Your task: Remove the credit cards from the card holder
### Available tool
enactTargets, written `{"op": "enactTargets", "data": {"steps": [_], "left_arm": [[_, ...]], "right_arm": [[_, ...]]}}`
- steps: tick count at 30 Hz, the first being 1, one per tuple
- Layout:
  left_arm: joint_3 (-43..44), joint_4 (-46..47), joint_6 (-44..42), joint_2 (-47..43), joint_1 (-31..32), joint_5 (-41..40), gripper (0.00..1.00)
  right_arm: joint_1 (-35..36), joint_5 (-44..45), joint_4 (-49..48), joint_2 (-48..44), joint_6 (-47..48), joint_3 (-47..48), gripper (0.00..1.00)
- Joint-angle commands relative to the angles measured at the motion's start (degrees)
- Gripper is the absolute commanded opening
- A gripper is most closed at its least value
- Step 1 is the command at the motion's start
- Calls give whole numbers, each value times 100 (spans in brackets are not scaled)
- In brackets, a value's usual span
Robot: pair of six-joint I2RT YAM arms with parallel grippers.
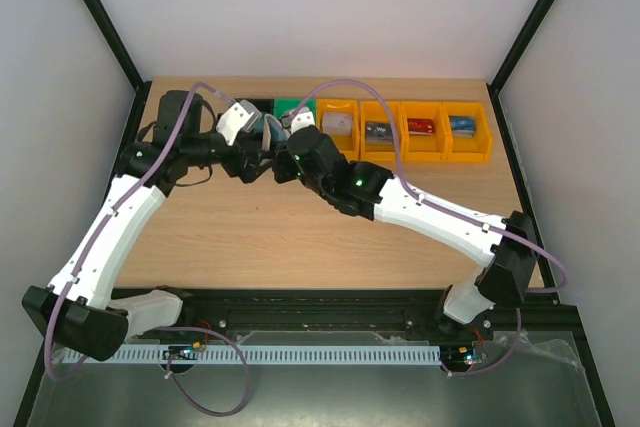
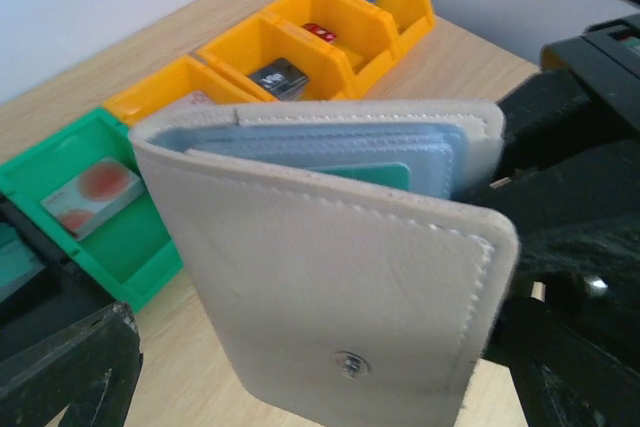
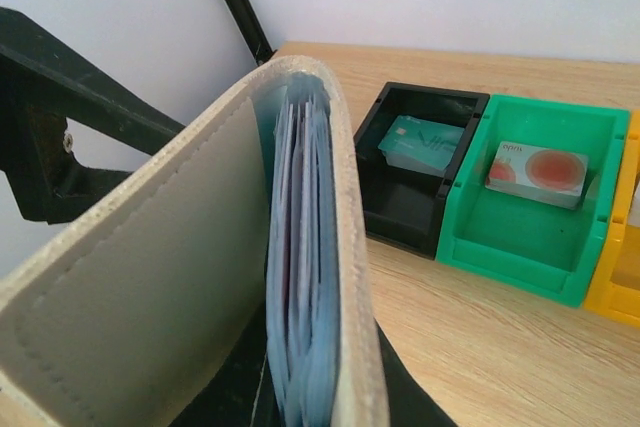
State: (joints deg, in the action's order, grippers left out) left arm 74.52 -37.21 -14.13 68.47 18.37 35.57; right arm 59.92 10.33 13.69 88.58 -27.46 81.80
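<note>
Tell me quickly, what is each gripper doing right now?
Left gripper: open, straddling the white stitched folding card holder.
Right gripper: shut on that card holder.

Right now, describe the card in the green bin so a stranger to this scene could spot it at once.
Look along the far edge of the wooden table, where a row of bins stands. Second from the left, between the black bin and the orange bins, is the single green bin. The card lying inside is white with red round patches, unlike the teal card next door.
</note>
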Motion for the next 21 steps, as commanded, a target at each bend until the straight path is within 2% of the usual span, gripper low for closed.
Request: {"op": "enactTargets", "data": {"steps": [1,4,7,10,15,21], "left_arm": [[-155,265,26,15,176,-1109,100],[-228,418,29,110,220,-2271,99],[-219,428,-26,42,180,-2655,99],[-155,313,-30,-108,-49,-2433,100],[-188,154,-59,-175,-277,-1970,99],[-254,150,-63,-161,-478,-1923,100]], "right_arm": [[37,-268,-201,12,-110,287,2],[29,-414,-227,-91,-78,212,2],[-48,-490,-207,-273,-40,91,2],[-327,-1016,-315,-516,-12,-183,2],[-671,-2423,-709,-963,465,-686,2],[-787,-2820,-502,-1395,912,-903,2]]}}
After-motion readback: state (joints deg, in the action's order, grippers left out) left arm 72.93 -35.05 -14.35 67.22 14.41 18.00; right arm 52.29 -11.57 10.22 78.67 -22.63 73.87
